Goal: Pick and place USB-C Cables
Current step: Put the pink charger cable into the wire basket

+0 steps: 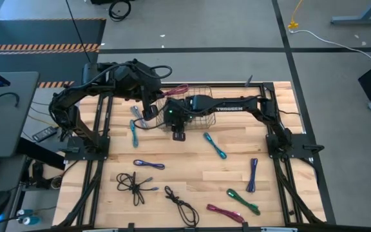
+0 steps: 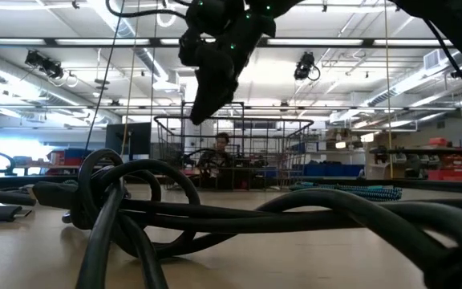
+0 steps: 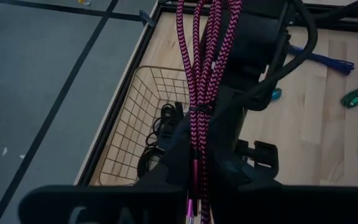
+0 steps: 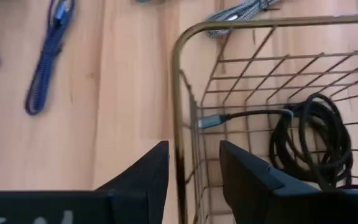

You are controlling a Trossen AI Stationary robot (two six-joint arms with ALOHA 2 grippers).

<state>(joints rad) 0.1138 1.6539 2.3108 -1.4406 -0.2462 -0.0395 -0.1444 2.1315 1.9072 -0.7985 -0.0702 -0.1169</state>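
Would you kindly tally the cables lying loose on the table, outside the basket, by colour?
Black cables: 2
Purple cables: 2
Blue or teal cables: 2
Green cable: 1
Magenta cable: 1
Silver cable: 1
Total: 9

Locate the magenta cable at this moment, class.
The magenta cable hangs from the shut left tool, above the wire basket at the table's far edge. In the high view it shows by the basket's left corner.
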